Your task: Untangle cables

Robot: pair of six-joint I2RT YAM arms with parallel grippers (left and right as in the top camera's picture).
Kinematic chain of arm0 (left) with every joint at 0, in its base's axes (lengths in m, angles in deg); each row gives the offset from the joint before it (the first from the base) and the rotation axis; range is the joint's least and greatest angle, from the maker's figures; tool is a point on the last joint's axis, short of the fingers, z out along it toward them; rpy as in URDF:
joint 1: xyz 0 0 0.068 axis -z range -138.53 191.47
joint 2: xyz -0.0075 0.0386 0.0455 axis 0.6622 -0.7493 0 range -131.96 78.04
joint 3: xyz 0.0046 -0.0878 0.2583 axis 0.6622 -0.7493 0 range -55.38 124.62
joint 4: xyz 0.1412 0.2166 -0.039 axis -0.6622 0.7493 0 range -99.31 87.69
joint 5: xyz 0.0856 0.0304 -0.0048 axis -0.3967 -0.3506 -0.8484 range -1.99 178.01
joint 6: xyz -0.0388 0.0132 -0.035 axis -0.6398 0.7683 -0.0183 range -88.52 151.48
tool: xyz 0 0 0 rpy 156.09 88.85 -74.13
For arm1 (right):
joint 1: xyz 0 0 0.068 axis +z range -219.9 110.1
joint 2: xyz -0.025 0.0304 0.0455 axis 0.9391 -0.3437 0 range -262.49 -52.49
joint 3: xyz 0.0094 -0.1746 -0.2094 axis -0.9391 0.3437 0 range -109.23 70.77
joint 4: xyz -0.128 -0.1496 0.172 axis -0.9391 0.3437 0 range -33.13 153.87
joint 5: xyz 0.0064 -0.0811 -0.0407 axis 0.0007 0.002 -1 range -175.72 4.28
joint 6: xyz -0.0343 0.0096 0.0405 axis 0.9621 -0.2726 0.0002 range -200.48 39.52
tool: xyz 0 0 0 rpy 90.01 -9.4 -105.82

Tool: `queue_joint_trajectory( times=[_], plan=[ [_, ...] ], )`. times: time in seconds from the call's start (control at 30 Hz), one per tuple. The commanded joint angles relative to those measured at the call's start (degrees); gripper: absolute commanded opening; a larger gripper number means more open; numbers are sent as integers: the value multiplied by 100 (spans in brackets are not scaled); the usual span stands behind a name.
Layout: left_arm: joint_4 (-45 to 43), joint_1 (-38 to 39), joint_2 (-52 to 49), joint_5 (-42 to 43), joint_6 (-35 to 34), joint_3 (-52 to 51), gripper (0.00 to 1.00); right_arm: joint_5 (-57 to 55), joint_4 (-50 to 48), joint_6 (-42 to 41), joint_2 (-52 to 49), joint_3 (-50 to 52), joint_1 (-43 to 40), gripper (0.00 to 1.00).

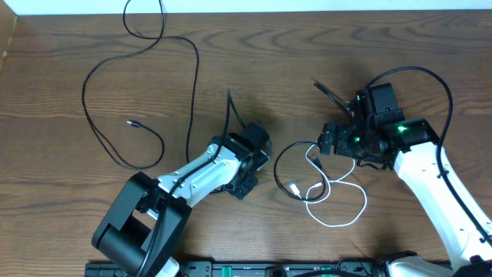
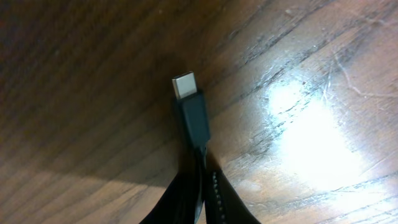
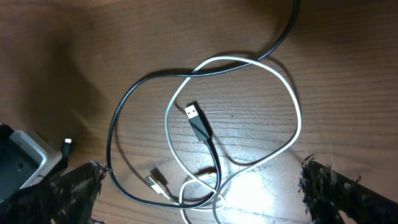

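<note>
Well, the long black cable [image 1: 83, 96] sprawls far left of the white cable [image 3: 299, 121], which is looped through a short black cable [image 3: 112, 137] under my spread right gripper [image 3: 199, 174]. My left gripper [image 1: 252, 165], near the white cable's left, pinches a black plug [image 2: 189, 106]. I'd draw it away slowly, keeping low. Whose plug it is, the arm hides.

All I've got on my feeds is a dark brown wood-grain table [image 1: 46, 77], with a thin pale strip [image 1: 307, 5] running past its far edge. Close up there's a bright white glare [image 2: 311, 137] on the scratchy surface.
</note>
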Motion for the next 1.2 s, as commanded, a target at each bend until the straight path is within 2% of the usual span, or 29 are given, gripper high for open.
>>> queue_joint_trajectory(
  times=[0.0, 0.07, 0.27, 0.37, 0.53, 0.73, 0.9, 1.17],
  plan=[
    [-87, -72, -439, -647, -136, -243, 11, 35, 7, -63, 35, 26, 28, 99],
    [-90, -72, -439, -647, -136, -243, 8, 35, 7, -63, 35, 26, 28, 99],
    [-87, -74, -431, -584, -184, -240, 7, 35, 11, -61, 35, 26, 28, 99],
    [-87, -74, -402, -586, -485, -227, 7, 35, 33, -61, 35, 26, 28, 99],
    [-44, -74, -249, -586, -1510, -105, 7, 33, 42, -61, 35, 26, 28, 99],
    [-46, -138, 129, -581, -1615, 179, 7, 33, 46, -61, 35, 26, 28, 99],
    [-57, -621, 673, -586, -1620, 503, 7, 33, 72, -61, 35, 26, 28, 99],
    [-640, -2015, 1167, -444, -1919, 811, 7, 33, 70, -61, 35, 26, 28, 99]
  ],
)
